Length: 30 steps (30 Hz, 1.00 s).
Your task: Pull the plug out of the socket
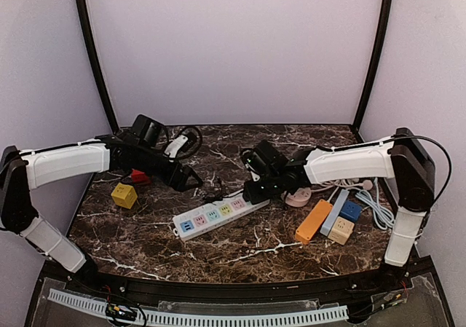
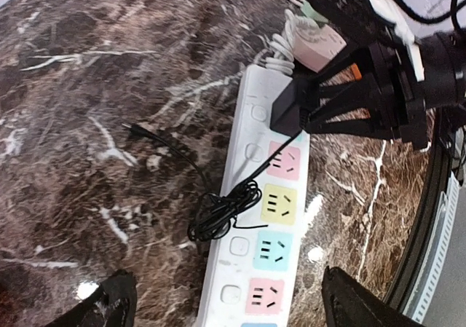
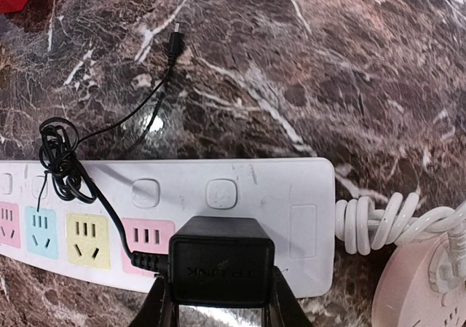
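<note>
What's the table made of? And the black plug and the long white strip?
The table looks like polished marble, dark with white veins and glare spots, though it could be printed. The plug looks like matte black plastic with molded lettering. The power strip looks like smooth, slightly shiny white plastic.

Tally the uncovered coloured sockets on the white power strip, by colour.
Pink sockets: 2
Yellow socket: 1
Blue sockets, one darker and one paler: 2
Total: 5

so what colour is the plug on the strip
The plug is black; clearest in right wrist view.
</note>
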Each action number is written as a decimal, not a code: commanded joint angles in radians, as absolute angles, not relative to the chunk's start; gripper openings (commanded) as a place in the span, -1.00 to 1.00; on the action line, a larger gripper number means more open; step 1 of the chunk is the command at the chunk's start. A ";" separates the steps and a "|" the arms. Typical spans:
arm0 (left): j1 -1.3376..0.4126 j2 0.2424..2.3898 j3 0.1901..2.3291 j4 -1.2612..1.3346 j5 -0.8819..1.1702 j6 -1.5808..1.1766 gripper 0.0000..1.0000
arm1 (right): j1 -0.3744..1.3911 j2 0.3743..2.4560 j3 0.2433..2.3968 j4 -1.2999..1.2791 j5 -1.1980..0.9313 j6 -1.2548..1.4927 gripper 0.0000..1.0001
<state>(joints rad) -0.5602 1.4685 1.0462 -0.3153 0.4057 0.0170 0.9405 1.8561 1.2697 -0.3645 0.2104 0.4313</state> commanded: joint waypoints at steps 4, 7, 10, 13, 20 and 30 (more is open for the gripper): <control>-0.754 1.530 1.019 -0.370 0.284 0.133 0.78 | 0.948 1.737 1.153 -0.421 0.278 0.612 -1.00; -0.813 1.532 0.980 -0.349 0.219 0.136 0.82 | 0.949 1.721 1.140 -0.424 0.278 0.632 -1.00; -0.876 1.537 0.949 -0.342 0.174 0.140 0.87 | 0.949 1.708 1.130 -0.421 0.274 0.648 -1.00; -0.888 1.536 0.916 -0.348 0.131 0.144 0.94 | 0.950 1.703 1.120 -0.404 0.261 0.652 -1.00; -0.888 1.579 0.915 -0.349 0.026 0.174 0.98 | 0.953 1.709 1.107 -0.372 0.238 0.652 -1.00; -0.888 1.641 0.937 -0.337 -0.008 0.213 0.90 | 0.956 1.710 1.110 -0.355 0.232 0.642 -1.00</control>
<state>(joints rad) -0.8902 1.6161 0.9218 -0.3111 0.0032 0.1860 0.9600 1.7329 1.1194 -0.3481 0.2146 0.6044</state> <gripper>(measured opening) 0.973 0.247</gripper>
